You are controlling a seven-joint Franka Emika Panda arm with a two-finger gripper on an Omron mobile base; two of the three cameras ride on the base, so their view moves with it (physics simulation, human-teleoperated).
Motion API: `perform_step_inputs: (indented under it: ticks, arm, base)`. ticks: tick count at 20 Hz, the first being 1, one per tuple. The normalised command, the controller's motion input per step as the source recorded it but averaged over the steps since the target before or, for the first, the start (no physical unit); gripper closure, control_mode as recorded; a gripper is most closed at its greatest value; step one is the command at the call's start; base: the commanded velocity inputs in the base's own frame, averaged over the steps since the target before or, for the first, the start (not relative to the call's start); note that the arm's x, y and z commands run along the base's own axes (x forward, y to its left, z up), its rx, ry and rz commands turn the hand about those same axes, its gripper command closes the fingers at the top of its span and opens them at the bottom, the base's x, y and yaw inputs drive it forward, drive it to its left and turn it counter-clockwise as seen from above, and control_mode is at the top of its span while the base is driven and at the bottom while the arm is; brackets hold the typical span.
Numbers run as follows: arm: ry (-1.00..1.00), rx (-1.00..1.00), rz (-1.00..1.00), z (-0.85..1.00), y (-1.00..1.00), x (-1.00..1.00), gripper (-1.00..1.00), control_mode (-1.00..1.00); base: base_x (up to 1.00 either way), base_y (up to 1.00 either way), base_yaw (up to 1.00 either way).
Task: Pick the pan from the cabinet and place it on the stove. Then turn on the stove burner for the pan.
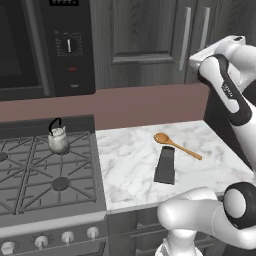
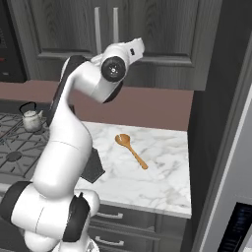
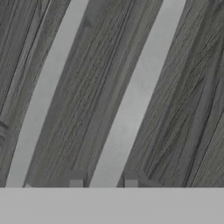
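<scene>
Hand view looks straight at the dark grey wood-grain doors of the cabinet (image 3: 109, 87) from very close, with two long silver bar handles running slantwise across the picture; the nearer one, the right handle (image 3: 135, 100), runs down between the two small dark tips of the gripper (image 3: 103, 181), one tip (image 3: 76, 180) on each side of its lower end. The jaws stand narrowly apart with the bar between them, but whether they press on it I cannot tell. Left base view shows the arm reaching up at the right, its hand at the cabinet (image 1: 145, 35) doors, which are closed, so the pan is not to be seen. Below, on the marble desk (image 1: 130, 170), lie a wooden spoon (image 1: 176, 145) and a dark flat rectangular object (image 1: 165, 165), just beside each other, the spoon's handle pointing right and toward the front edge. To the left of the desk stands the stove (image 1: 45, 175), with black grates and silver knobs along its front; a small silver kettle (image 1: 57, 138) sits on its back right burner. A black microwave (image 1: 45, 45) hangs above the stove, left of the cabinet. Right base view shows the same spoon (image 2: 131, 150) on the desk and the kettle (image 2: 31, 118) at the far left.
</scene>
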Motion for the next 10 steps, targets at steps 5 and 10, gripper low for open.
perform_step_inputs:
  ticks: [5,10]
  arm:
    - [0.0,0.0,0.07,0.11,-0.11,-0.5,1.0,-1.0]
    - [0.0,0.0,0.06,0.18,-0.21,-0.61,1.0,-1.0]
  base:
    - [0.0,0.0,0.0]
    - [0.0,0.0,0.0]
